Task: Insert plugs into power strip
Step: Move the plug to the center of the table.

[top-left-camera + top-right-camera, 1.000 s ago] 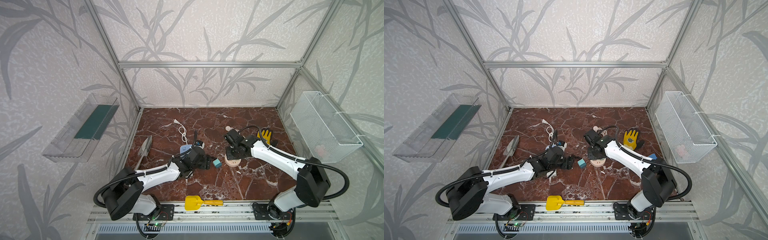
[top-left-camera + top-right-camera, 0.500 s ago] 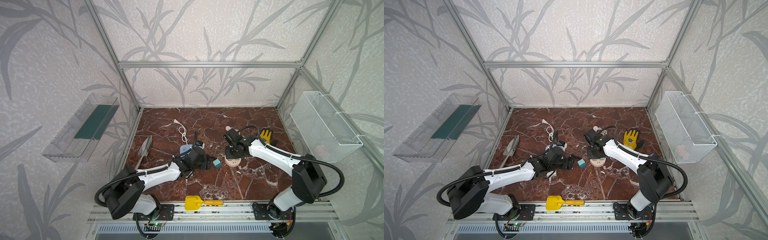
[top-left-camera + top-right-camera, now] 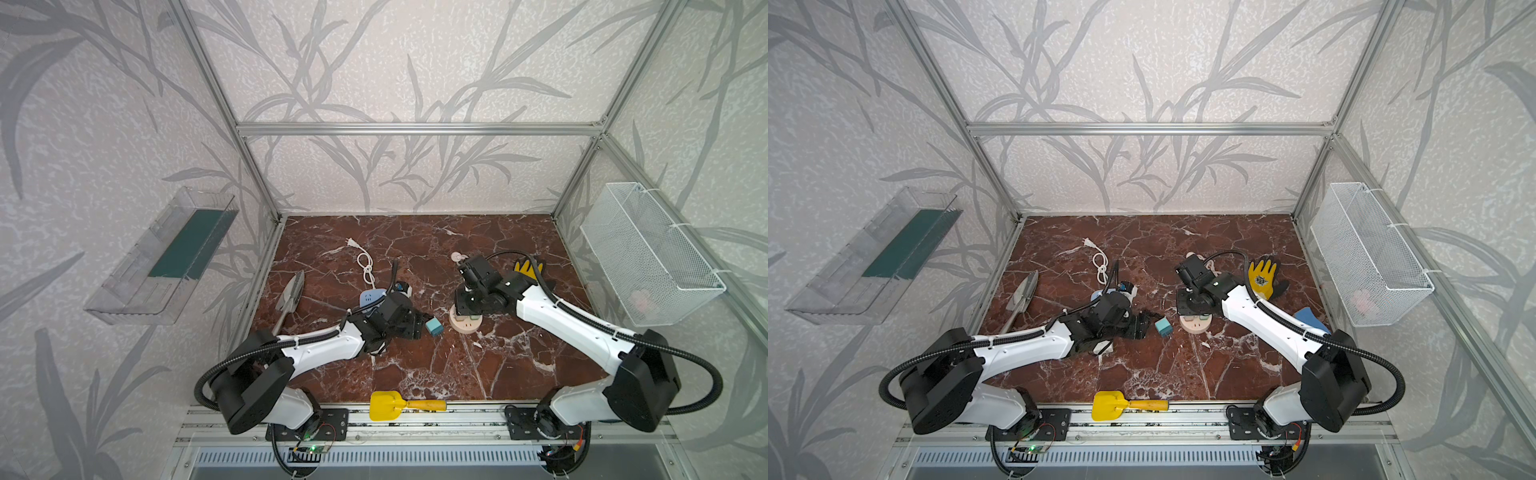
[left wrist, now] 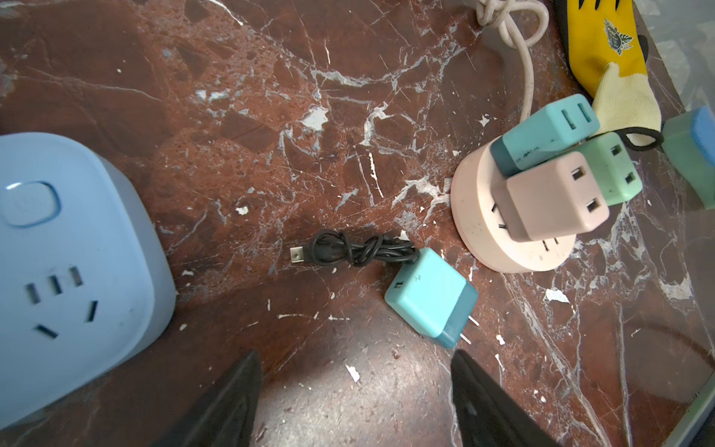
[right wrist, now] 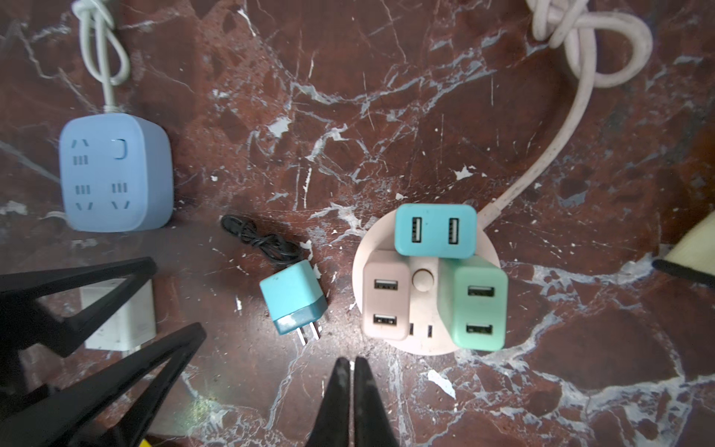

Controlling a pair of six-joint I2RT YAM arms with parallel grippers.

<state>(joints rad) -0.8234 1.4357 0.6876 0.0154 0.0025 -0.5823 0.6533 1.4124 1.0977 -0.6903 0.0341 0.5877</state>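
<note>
Teal adapter (image 4: 429, 296) lies on its side on the marble tabletop (image 4: 271, 116), just beside the round pink power strip (image 4: 476, 216). Its long axis runs flat, prongs aimed toward the arms' bases, not down. Looks light, rigid and slick, so I'd pinch its flat sides. The left gripper (image 4: 356, 398) is spread open and empty; the right gripper (image 5: 350, 391) is pinched closed.

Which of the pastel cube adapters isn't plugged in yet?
The teal cube adapter trailing a black cable, lying loose, prongs bare. The other teal cube, pink cube and green cube stand in the round pink power strip.
</note>
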